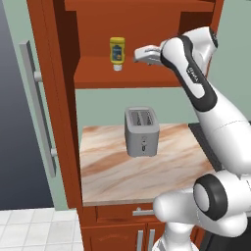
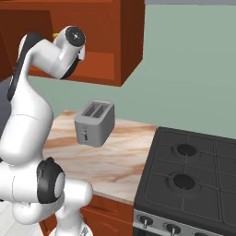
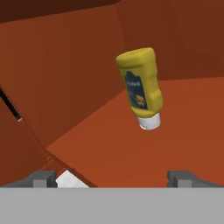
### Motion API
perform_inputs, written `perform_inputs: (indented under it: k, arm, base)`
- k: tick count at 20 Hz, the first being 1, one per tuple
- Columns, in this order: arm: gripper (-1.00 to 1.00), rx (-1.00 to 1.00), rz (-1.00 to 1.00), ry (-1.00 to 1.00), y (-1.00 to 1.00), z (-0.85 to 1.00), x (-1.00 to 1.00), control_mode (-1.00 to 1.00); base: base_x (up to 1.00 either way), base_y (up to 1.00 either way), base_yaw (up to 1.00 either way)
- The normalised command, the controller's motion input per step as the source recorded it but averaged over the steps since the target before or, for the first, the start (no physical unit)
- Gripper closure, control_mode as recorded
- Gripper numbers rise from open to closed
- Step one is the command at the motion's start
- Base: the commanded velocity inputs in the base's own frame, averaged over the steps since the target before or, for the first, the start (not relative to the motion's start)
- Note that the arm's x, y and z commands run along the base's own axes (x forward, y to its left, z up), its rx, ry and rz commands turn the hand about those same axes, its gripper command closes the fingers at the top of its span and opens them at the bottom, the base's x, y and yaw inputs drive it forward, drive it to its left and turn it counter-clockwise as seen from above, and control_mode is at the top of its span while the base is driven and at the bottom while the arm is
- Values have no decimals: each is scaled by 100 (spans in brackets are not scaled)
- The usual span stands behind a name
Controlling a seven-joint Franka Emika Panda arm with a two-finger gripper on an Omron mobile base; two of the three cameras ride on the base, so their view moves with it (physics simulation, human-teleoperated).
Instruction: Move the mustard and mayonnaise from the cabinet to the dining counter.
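Gripper nr mustard – jaws wide, empty
Bottle cap-down on cabinet shelf, just ahead of fingertips – not touching.

Arm's stretched way up and forward, elbow bent, wrist turned sideways so the gripper points left, jaws spread wide apart with nothing between them.

One yellow squeeze bottle of mustard with a dark label and white cap stands cap-down on the shelf. There is one reddish-brown wooden wall cabinet with one long grey bar handle, one silver two-slot toaster, one beige marble countertop, and one black stove with two burners in view, perhaps more past the edge.
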Motion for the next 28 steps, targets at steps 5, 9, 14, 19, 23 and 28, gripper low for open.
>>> perform_inputs:
  k: [5, 9, 14, 19, 23, 28]
  arm:
    - [-100, 0, 0, 0, 0, -8, 29, -100]
    - [-100, 0, 1, -1, 7, 0, 35, -100]
    - [-100, 0, 2, -3, 18, 0, 19, -100]
    - [-100, 0, 3, -3, 14, -1, 21, -100]
    - [-100, 0, 4, -1, 4, -3, 23, -100]
    - [-100, 0, 3, 0, 0, 0, 16, -100]
  base:
    - [0, 0, 0]
    - [0, 0, 0]
    - [0, 0, 0]
    - [0, 0, 0]
    - [0, 0, 0]
    - [0, 0, 0]
